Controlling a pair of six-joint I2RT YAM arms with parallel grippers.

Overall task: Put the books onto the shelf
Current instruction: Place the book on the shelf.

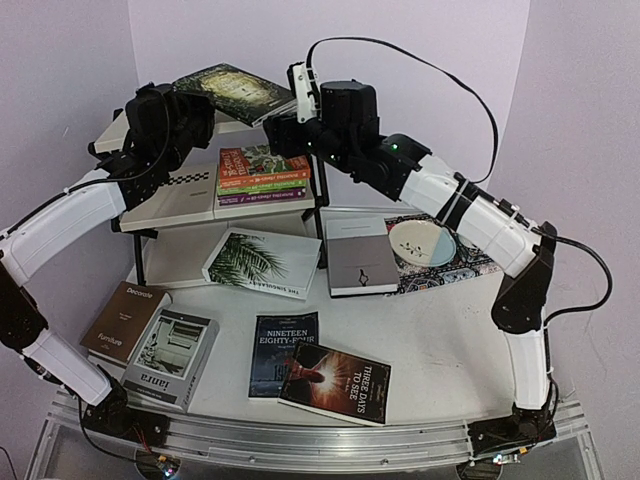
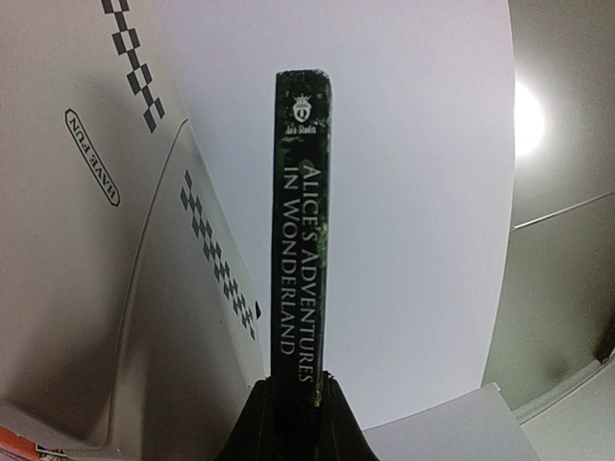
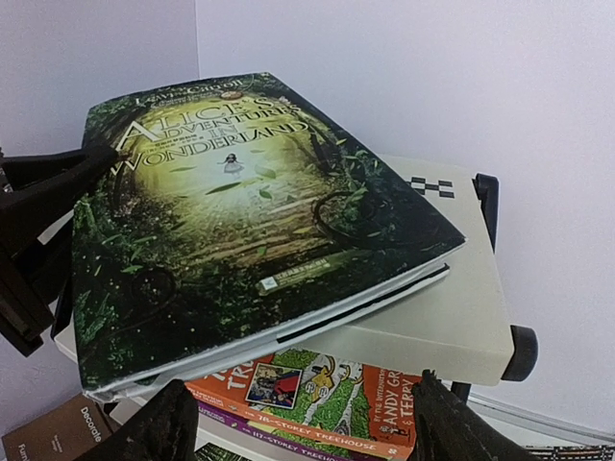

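1. Left fingers (image 2: 252,430) clamp the Alice book (image 2: 303,221) at its spine, lower centre of frame.
2. Right fingers (image 3: 159,427) stand wide, holding nothing, below the book's near edge.
3. The book hangs over the top tier of the shelf (image 3: 452,317), upper centre of the overhead view.

ALICE'S ADVENTURES IN WONDERLAND on book spine (image 2: 303,240)

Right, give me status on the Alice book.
Left gripper shut on Alice book, at spine. Right gripper open, clear of its near edge. Book over shelf top tier, contact unclear. No obstruction seen.
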